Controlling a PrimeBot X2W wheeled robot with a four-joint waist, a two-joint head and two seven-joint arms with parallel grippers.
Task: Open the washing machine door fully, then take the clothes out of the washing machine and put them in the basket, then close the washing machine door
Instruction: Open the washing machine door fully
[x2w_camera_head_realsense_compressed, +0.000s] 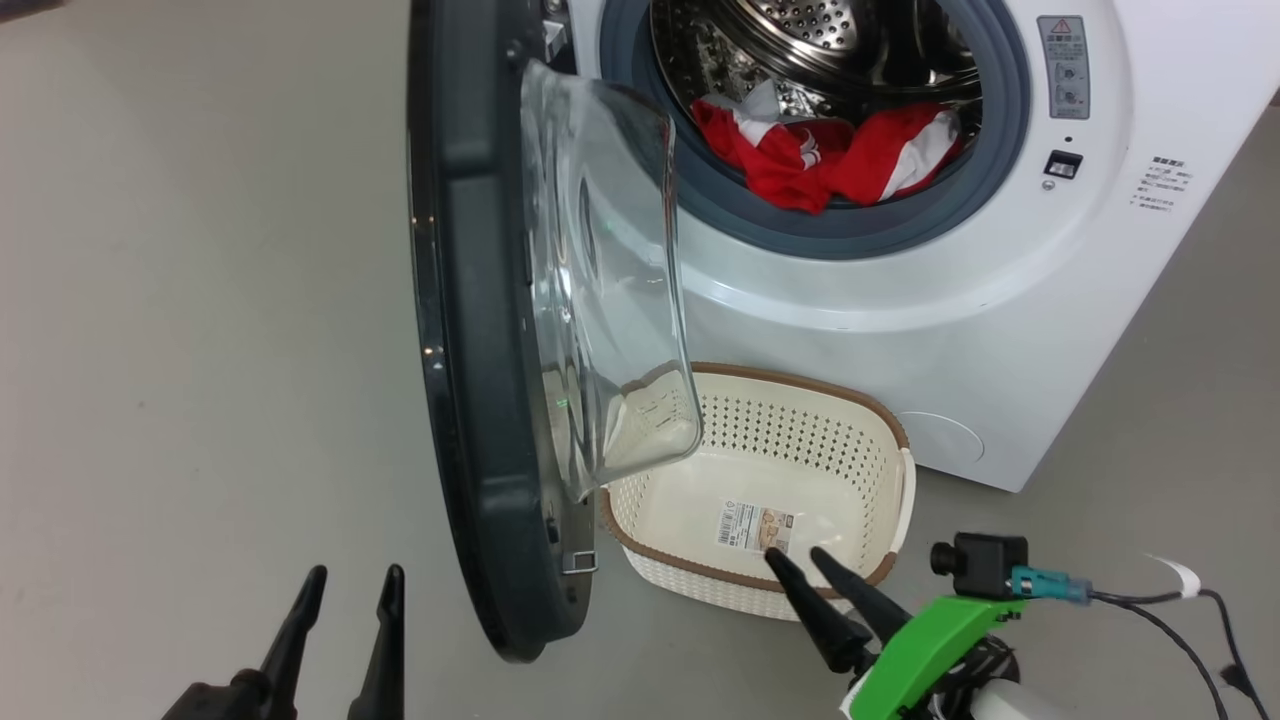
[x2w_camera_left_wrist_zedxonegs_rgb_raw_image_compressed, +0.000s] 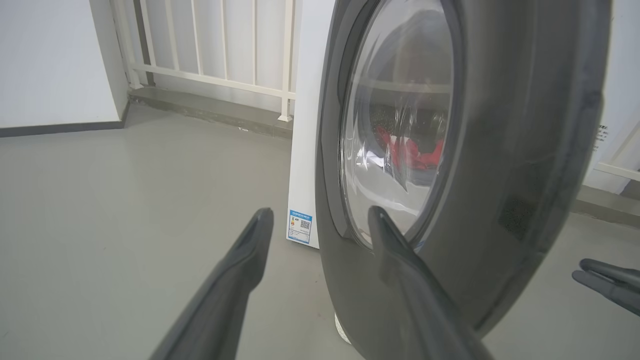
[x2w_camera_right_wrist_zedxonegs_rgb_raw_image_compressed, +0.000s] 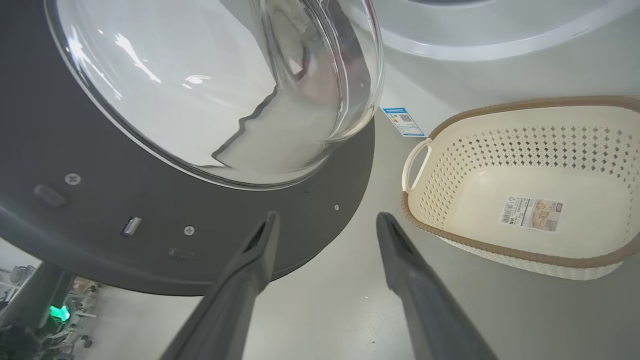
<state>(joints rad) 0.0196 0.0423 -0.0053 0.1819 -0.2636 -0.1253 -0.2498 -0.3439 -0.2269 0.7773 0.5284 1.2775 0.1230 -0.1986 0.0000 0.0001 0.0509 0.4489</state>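
Tools sat nearest the camera. The left tool (x2w_camera_head_realsense_compressed: 356, 572) was at the lower left of the head view, released, with nothing between its fingers. In its own wrist view it faced the glossy outer side of the washing machine door (x2w_camera_head_realsense_compressed: 470, 300), and I could not tell whether one finger touched the black ring. The right tool (x2w_camera_head_realsense_compressed: 794, 552) was at the lower right, on the door's inner side. Its wrist view showed its fingers parted and empty, pointing at the floor (x2w_camera_right_wrist_zedxonegs_rgb_raw_image_compressed: 325, 310) between the door's grey rim and the basket (x2w_camera_right_wrist_zedxonegs_rgb_raw_image_compressed: 500, 252).

Next out, the basket stood on the floor at the lower centre of the head view. It was empty apart from its label (x2w_camera_head_realsense_compressed: 755, 527) and lay just in front of the washing machine (x2w_camera_head_realsense_compressed: 1000, 330), below the opening. That was probably so each garment had only a short way to travel.

The door stood edge-on through the left centre of the frame. It had swung far enough out to leave the opening clear, though I could not tell whether it was at its limit. Its glass bowl (x2w_camera_head_realsense_compressed: 610, 280) overlapped the basket's left corner in the head view, while the right wrist view showed the two apart.

Farthest, at the top centre, the clothes (x2w_camera_head_realsense_compressed: 830, 160) lay heaped at the front of the steel drum (x2w_camera_head_realsense_compressed: 810, 30), draped onto the rubber seal (x2w_camera_head_realsense_compressed: 850, 235). None had been taken out. The door-opening step looked done or nearly so, and the empty right tool seemed best placed to reach in first.
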